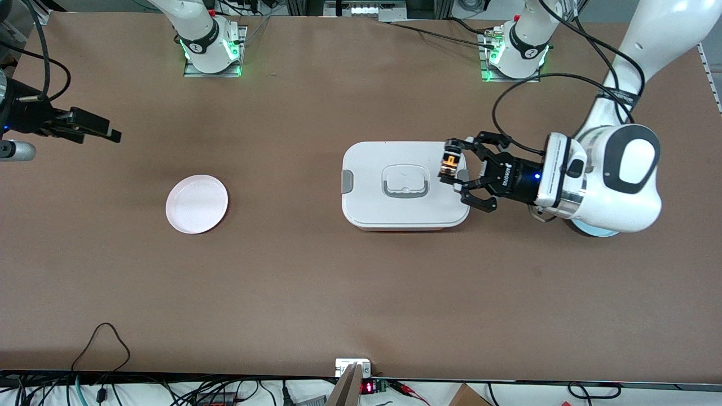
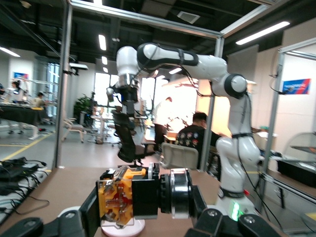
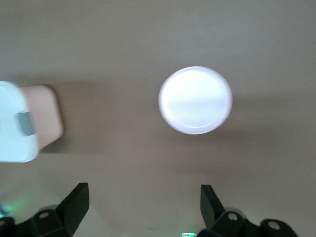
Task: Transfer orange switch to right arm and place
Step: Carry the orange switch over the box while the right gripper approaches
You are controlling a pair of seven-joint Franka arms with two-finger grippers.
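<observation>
Orange switch (image 1: 450, 163) pinched in left end effector (image 1: 458, 169) over white box (image 1: 395, 217): small, stiff, light, probably slick. Free middle best for taking. Right end effector (image 3: 143, 202) moving wide open beside plate (image 1: 197, 203).

Bare table (image 1: 293, 270) around pink plate (image 1: 197, 203); white lidded box (image 1: 403, 183) mid-table.
</observation>
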